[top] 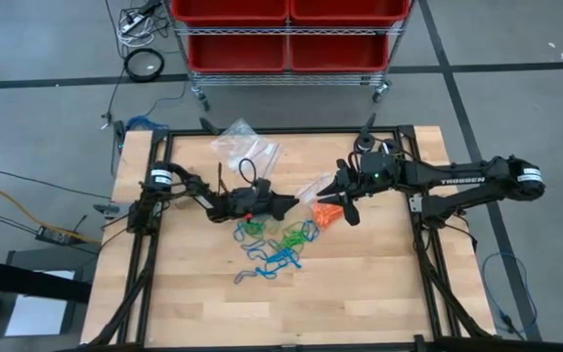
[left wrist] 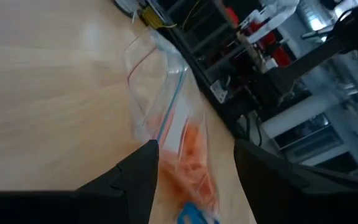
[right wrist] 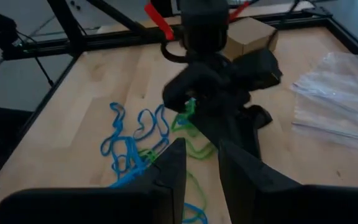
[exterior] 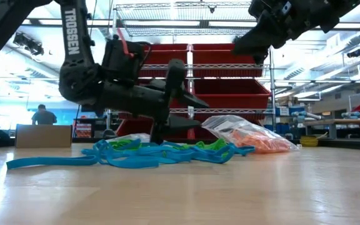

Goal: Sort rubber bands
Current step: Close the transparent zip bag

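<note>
My left hand (top: 289,205) hangs half open and empty over the rubber bands (top: 274,246) piled mid-desk, ready to pick. My right hand (top: 345,208) sits by the bag (top: 323,207) of orange ones, fingers slightly apart, holding nothing I can see

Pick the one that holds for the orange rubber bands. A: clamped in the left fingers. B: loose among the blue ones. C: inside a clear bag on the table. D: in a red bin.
C: the orange rubber bands lie inside a clear bag resting on the table, apart from the blue and green pile.
</note>
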